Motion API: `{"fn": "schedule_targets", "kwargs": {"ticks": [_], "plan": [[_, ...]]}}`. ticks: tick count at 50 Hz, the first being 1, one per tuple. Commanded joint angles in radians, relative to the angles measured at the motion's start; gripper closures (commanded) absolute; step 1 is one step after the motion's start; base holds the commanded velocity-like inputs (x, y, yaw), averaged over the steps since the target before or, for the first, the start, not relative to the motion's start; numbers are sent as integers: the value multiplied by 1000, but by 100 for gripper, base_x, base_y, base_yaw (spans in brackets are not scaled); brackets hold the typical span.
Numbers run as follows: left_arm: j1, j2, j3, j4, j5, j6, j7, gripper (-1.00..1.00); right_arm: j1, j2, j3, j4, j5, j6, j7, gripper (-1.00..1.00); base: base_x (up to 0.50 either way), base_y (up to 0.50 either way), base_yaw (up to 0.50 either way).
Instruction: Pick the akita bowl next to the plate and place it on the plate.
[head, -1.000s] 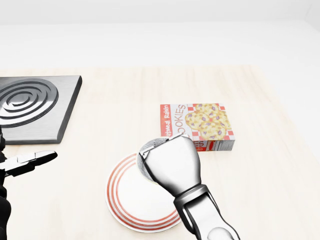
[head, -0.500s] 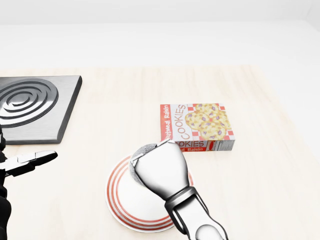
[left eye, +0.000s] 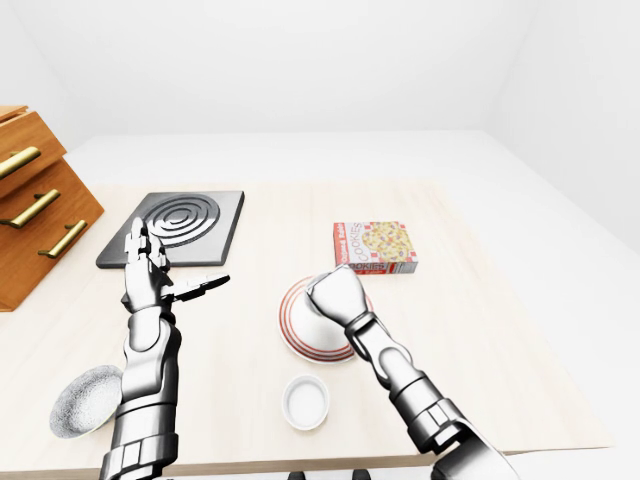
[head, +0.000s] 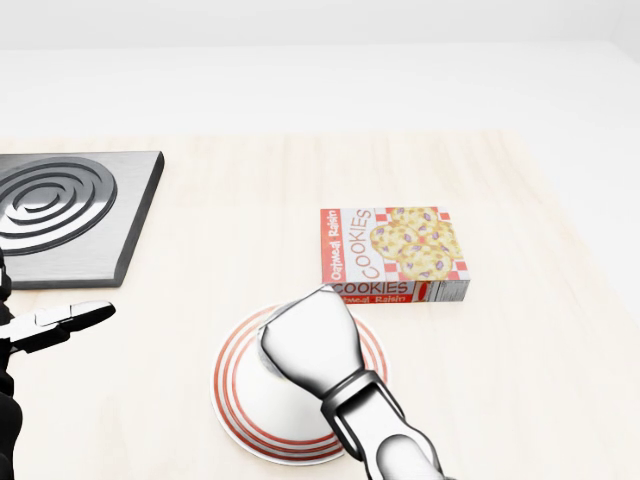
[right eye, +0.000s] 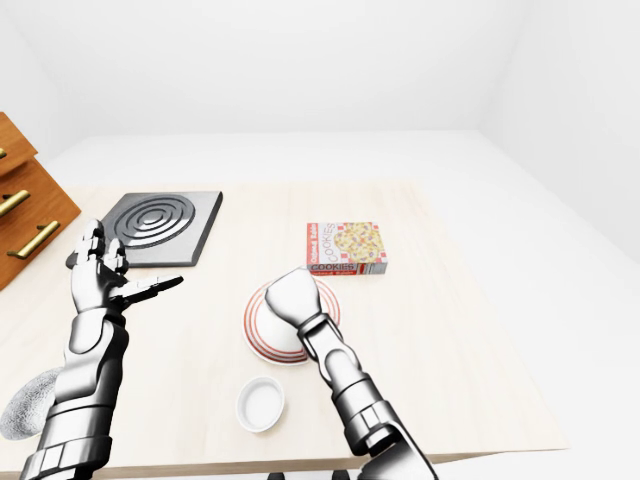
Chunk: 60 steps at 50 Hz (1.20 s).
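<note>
The right hand (head: 308, 340) hangs over the red-ringed plate (head: 235, 400), knuckles up and fingers curled under, and I cannot tell whether they grip anything. The bowl is hidden, probably beneath that hand, above the plate. Well left of the plate, the left hand (left eye: 143, 272) is held up with fingers spread apart.

A pale wooden table (head: 250, 190) is shown. A cookie box (head: 395, 255) is laid flat near its middle, with a dark square burner (head: 60, 215) at the head view's upper left. In the left-eye view, a wooden drawer cabinet (left eye: 40, 220) is seen at the left edge, a small white dish (left eye: 306, 402) near the bottom, and a speckled grey object (left eye: 85, 400), possibly a bowl, at lower left.
</note>
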Motion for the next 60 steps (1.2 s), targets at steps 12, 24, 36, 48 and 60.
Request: {"fn": "schedule_targets", "kwargs": {"ticks": [12,24,36,48,60], "plan": [[1,-1,-2,1,0,-2,1,-100,-100,6,-12,204,-3,0,0,100,0,0,0],[-5,1,-1,15,1,-11,-1,-100,-124,9,-14,262,-7,0,0,100,0,0,0],[-1,0,0,2,-1,-1,2,-100,-131,9,-15,264,-6,0,0,100,0,0,0],[-3,0,1,13,0,-10,1,-100,-140,11,-15,289,-9,0,0,100,0,0,0],[-3,2,1,12,0,-10,5,-100,-132,12,-31,265,24,0,0,36,0,0,0]]}}
